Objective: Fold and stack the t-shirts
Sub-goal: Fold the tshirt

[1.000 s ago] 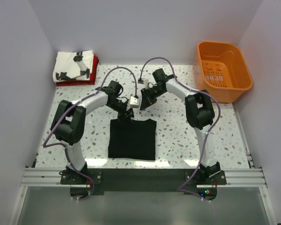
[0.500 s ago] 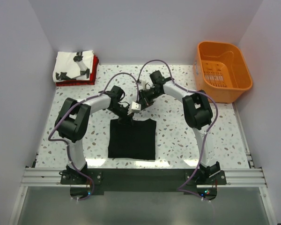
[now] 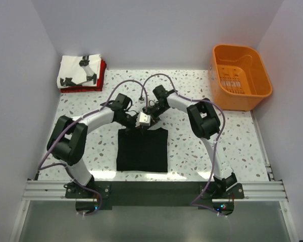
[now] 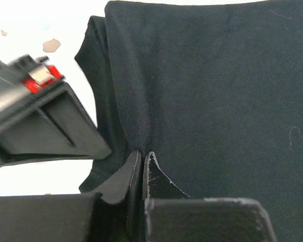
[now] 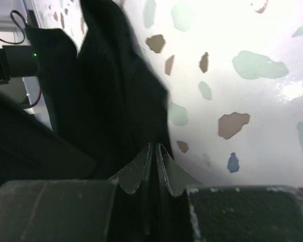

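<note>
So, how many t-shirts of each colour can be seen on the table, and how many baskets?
black t-shirt: 1
white t-shirt: 1
red t-shirt: 1
orange basket: 1
Total: 4

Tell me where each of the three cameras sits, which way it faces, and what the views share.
Top external: above and behind the bases, looking down at the table; left arm and right arm show whole.
Left wrist: on the left wrist, looking along the left end effector, shut on the black t-shirt.
Right wrist: on the right wrist, looking past the right end effector, shut on the shirt's edge.
Shared: all three show the black t-shirt.
</note>
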Robot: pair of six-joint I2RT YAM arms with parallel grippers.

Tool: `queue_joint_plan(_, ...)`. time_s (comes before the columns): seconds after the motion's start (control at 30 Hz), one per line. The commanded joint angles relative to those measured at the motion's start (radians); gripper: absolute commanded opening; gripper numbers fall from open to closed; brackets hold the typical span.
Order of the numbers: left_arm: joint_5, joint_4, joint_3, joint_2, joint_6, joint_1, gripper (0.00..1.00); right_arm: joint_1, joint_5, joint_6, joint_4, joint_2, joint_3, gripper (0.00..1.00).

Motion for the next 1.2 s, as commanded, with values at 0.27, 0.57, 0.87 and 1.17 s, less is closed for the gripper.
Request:
queue_joint_plan(0.27, -0.074, 0.219, -0.078, -0.145, -0.011, -0.031, 0.0, 0.002, -0.08, -0.149, -0.174, 0.117, 0.112, 0.08)
queue_joint_plan(0.57, -0.104, 0.303, -0.093, -0.177, 0.007, -0.031, 0.0, 0.002, -0.089, -0.18, -0.219, 0.139, 0.126, 0.08)
queue_joint_plan(0.87, -0.127, 0.414, -0.121, -0.2, 0.003, -0.031, 0.0, 0.002, -0.088, -0.201, -0.239, 0.151, 0.139, 0.08)
queue_joint_plan(1.17, -0.151, 0.521, -0.152, -0.2, 0.004, -0.029, 0.0, 0.0, -0.091, -0.216, -0.259, 0.159, 0.152, 0.08)
